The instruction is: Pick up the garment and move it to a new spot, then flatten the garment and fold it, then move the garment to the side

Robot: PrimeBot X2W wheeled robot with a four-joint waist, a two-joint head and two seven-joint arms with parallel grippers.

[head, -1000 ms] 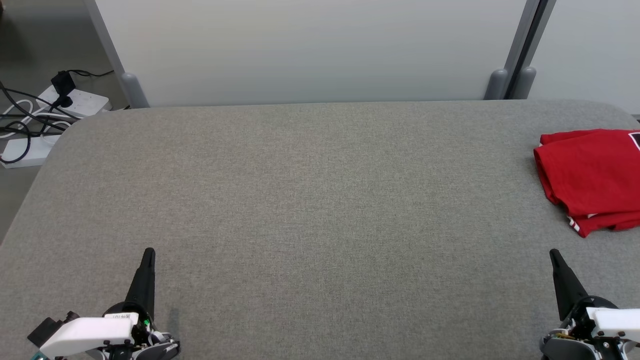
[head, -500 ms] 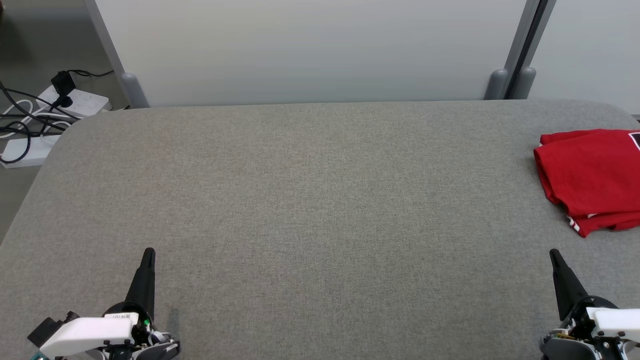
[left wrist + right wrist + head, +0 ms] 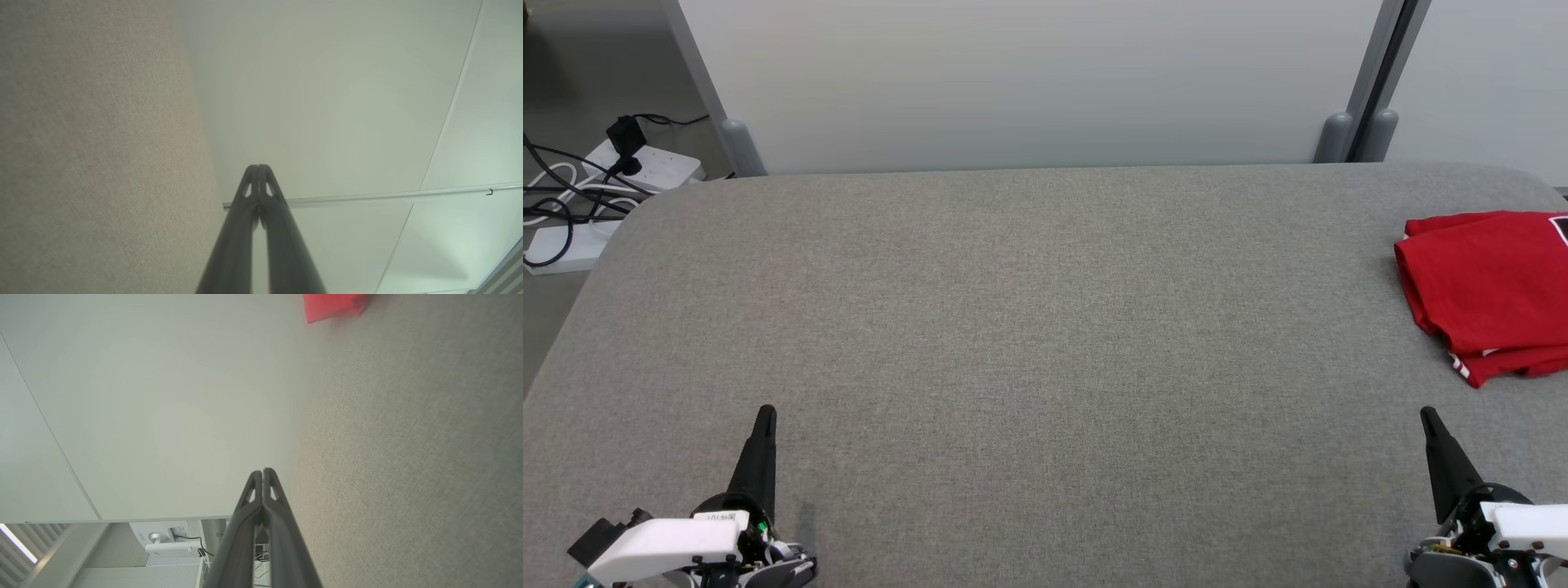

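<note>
A grey fabric-covered bench (image 3: 1045, 327) with rounded far corners spans the head view, and behind it, along the top of the frame, stand pale partition panels (image 3: 1029, 82) on grey posts (image 3: 737, 143). At the upper left, on the floor (image 3: 572, 73) beside the bench, lie two white power strips (image 3: 654, 167) with a black plug (image 3: 625, 131) and tangled black and white cables (image 3: 556, 196). Low in the right wrist view, a white device (image 3: 163, 539) with a round lens sits past the panel's edge.

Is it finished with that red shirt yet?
Looks nearly finished. The red shirt lies folded at the right edge of the table, so folding and moving aside seem done. Nothing is in hand: the left gripper and right gripper are shut and empty. Nothing obvious remains.
</note>
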